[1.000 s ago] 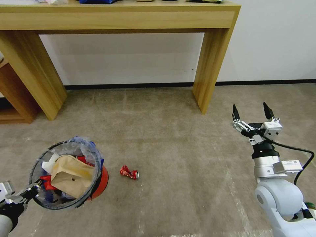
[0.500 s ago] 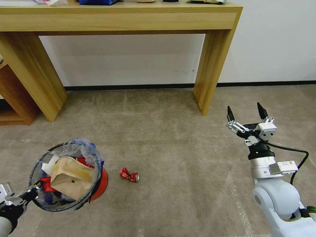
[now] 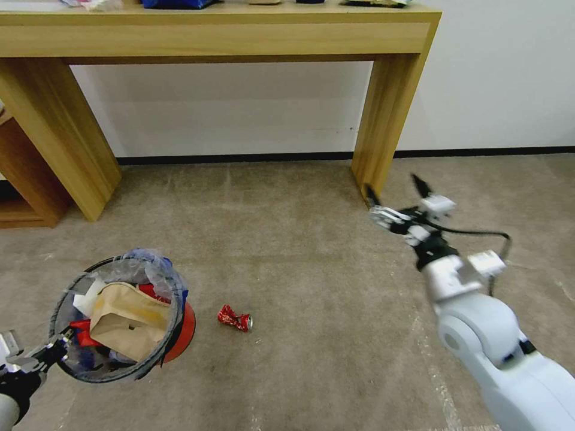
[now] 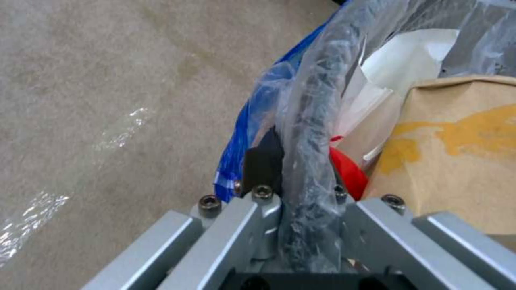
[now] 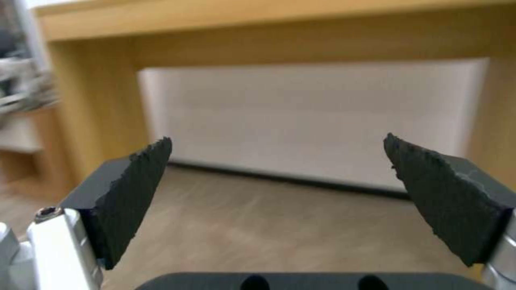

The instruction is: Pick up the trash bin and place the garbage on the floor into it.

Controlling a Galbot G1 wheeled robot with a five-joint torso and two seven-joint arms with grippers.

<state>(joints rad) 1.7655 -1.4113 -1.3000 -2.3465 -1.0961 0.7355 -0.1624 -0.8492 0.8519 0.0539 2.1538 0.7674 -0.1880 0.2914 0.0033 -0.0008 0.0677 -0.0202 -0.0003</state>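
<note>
Left gripper [image 3: 51, 350] is clamped on the near rim of the trash bin [image 3: 173, 299]; in the left wrist view its fingers [image 4: 263, 161] pinch the dark mesh rim and the bag liner [image 4: 252, 108] between them. The bin is tilted, mouth facing up toward the camera, red base toward the crushed red can [image 3: 235, 318]. Whether the base touches the floor [image 3: 311, 263] — can't tell.

Inside the bin: tan paper packet [image 3: 129, 317] on top, white tissue [image 3: 87, 298] beside it, red wrappers [image 3: 84, 333] underneath.

The can lies on the carpet just right of the bin's base, not touching it.

Right gripper [image 3: 398, 190] is in the air, well right of the can and beyond it, near the foot of the wooden table's right leg [image 3: 383, 120]. Its jaws are spread wide, nothing between them; the right wrist view shows both fingertips [image 5: 137, 193] apart, aimed under the table [image 5: 258, 24] at the white wall.
</note>
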